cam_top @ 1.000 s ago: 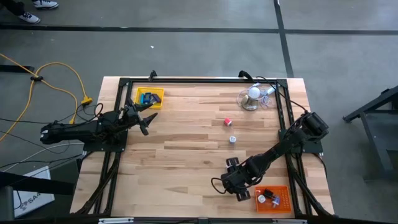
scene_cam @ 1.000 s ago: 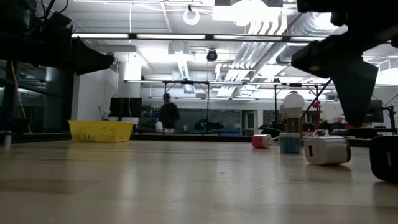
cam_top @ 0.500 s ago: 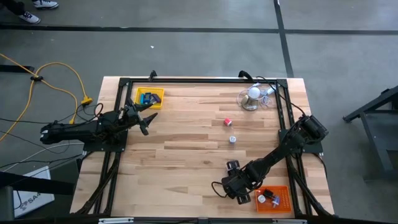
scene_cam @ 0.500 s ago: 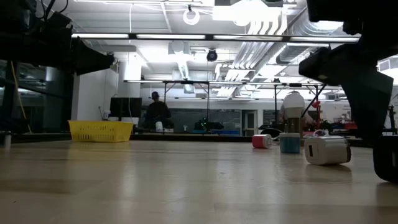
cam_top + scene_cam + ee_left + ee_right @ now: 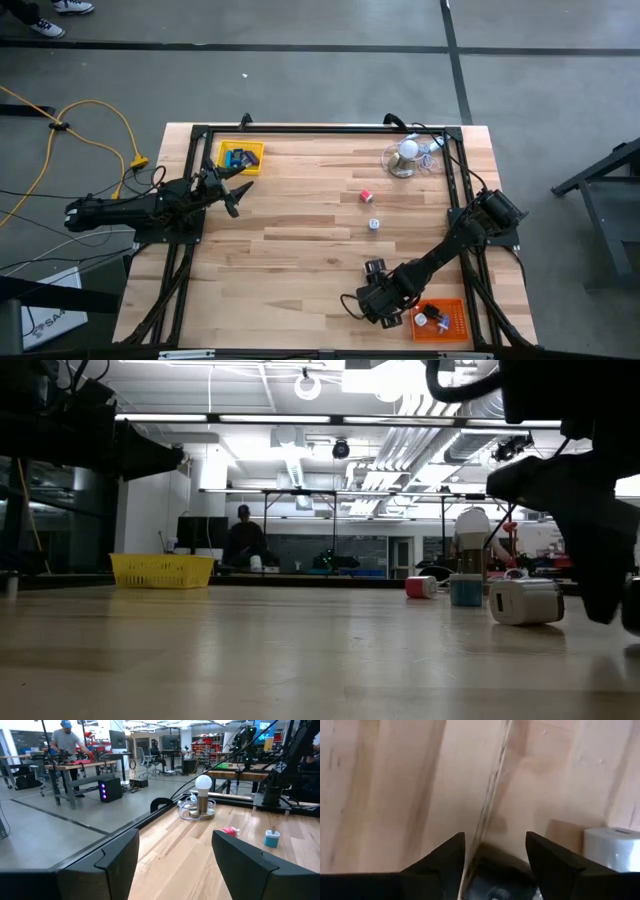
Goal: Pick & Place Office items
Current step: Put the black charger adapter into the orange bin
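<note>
Writing: we read no brand or label on any item; a white sign [image 5: 52,318] on the floor at the far left carried letters too small to make out.
Left gripper [image 5: 236,192]: we found it hovering over the table's left part, just beside the yellow tray [image 5: 241,157]; in the left wrist view its two dark fingers [image 5: 107,862] stood wide apart with only bare wood between them, nothing held.
Yellow tray contents: we saw blue office items [image 5: 237,158] lying inside, their long axes not resolvable.
Red piece [image 5: 366,196]: we placed it on the open wood right of centre, near the lamp-like white ball object [image 5: 406,152]; in the low view it appeared as a short block [image 5: 421,587] lying flat.
White-and-teal piece [image 5: 373,225]: we placed it just below the red piece, apart from it; in the left wrist view it stood upright [image 5: 272,838], long axis vertical, a pale prong on top.
Right gripper [image 5: 384,300]: we found it low over the table's near right part, beside the orange tray [image 5: 457,321]; its fingers [image 5: 442,860] were parted, and we could see nothing gripped between them.
Orange tray contents: we saw small white and black bits [image 5: 428,317] inside, orientation unreadable.
</note>
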